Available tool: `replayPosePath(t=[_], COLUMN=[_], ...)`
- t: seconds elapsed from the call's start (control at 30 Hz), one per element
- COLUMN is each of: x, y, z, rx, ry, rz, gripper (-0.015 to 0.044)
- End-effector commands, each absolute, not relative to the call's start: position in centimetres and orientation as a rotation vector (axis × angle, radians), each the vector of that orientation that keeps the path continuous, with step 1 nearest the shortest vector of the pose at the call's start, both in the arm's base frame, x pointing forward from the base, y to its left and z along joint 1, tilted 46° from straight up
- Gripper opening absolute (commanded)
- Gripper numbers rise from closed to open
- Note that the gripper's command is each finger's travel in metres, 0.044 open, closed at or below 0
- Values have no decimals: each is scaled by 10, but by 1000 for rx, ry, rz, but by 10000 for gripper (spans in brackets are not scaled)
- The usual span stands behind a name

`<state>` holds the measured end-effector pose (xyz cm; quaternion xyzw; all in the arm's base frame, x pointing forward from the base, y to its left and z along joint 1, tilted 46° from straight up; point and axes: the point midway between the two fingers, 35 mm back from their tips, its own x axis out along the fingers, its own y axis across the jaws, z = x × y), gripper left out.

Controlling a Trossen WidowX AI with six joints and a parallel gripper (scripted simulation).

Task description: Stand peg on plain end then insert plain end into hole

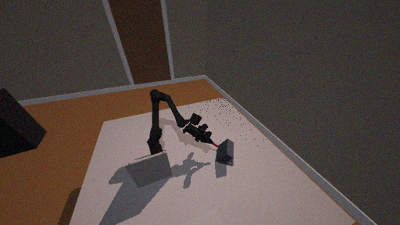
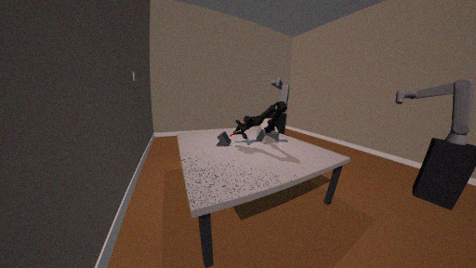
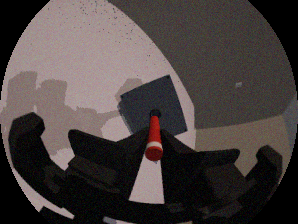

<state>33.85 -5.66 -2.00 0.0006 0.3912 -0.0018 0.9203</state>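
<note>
Fingers (image 1: 212,142) (image 2: 236,133) clamped on the red peg (image 1: 215,144) (image 2: 232,134) (image 3: 154,135), one dark fingertip to each side of it in the wrist view. Landmark for all places: the sloped panel (image 1: 225,151) (image 2: 224,139) (image 3: 150,102), a small dark block with a tilted face. Peg lies tilted in the grasp, its white band (image 3: 154,145) near the end away from the panel, the plain end toward the panel. In the wrist view that plain end meets the dark round hole (image 3: 155,113) in the panel's face; whether it has entered, and how deep, cannot be told. Most of the peg's red length shows outside the panel. Behind the fingers, on the side away from the panel, the black arm (image 1: 155,117) (image 2: 267,113) slopes up to a high bend, then drops to its foot beside a pale grey slanted box (image 1: 149,169) (image 2: 269,136), well apart from the panel. Panel and box both stand on the white surface (image 1: 258,187) (image 2: 307,160) (image 3: 55,47), dark speckles over the part beyond the panel in the top view. Farther off from the panel, past the surface's edge, a grey arm (image 2: 461,107) rises from a black pedestal (image 2: 442,174) on the brown floor (image 1: 47,172) (image 2: 297,233).
</note>
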Motion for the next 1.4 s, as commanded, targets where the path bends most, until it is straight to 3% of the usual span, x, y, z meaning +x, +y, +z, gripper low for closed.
replayPosePath(t=[0.0, 1.37], x=[340, 355], y=[-58, -57], z=[-24, -42], rx=[-6, -16], ry=[802, 791], rz=[-13, -14], gripper=[0, 0])
